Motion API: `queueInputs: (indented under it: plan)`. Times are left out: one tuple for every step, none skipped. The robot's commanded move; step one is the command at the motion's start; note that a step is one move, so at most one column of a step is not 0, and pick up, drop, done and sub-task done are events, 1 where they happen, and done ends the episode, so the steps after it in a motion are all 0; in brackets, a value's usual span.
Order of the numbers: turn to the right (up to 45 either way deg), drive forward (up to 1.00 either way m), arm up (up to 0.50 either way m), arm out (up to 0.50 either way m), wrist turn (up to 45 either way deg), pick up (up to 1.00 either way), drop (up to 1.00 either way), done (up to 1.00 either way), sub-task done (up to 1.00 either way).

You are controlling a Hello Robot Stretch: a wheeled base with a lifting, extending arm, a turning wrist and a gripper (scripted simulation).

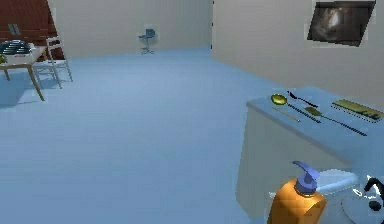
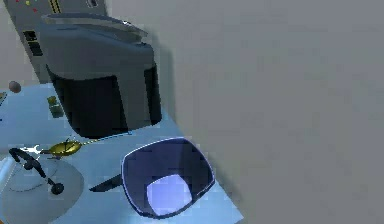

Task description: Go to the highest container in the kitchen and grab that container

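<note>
A squarish dark blue bowl [image 2: 167,178] with a pale patch at its bottom stands on the light counter [image 2: 40,120] near its front corner. Behind it a large dark boxy bin-like thing [image 2: 100,75] with a grey lid rises taller than anything else on that counter. In the forward view the same counter [image 1: 290,130] sits at the right. On it stands an orange soap bottle [image 1: 300,198] with a blue pump, at the bottom edge.
A dark handle [image 2: 35,165] curves over a round glass lid beside a golden spoon [image 2: 65,149] and a dark knife [image 2: 103,184]. More utensils [image 1: 325,116] lie on the counter. A table [image 1: 22,62] with chairs [image 1: 57,57] stands far left, a blue chair [image 1: 148,39] far off, across open blue floor.
</note>
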Motion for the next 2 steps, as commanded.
queueInputs:
  plan:
    - [0.0, 0.0, 0.38, 0.0, 0.0, 0.0, 0.0, 0.0, 0.0]
    - [0.0, 0.0, 0.0, 0.0, 45.0, 0.0, 0.0, 0.0, 0.0]
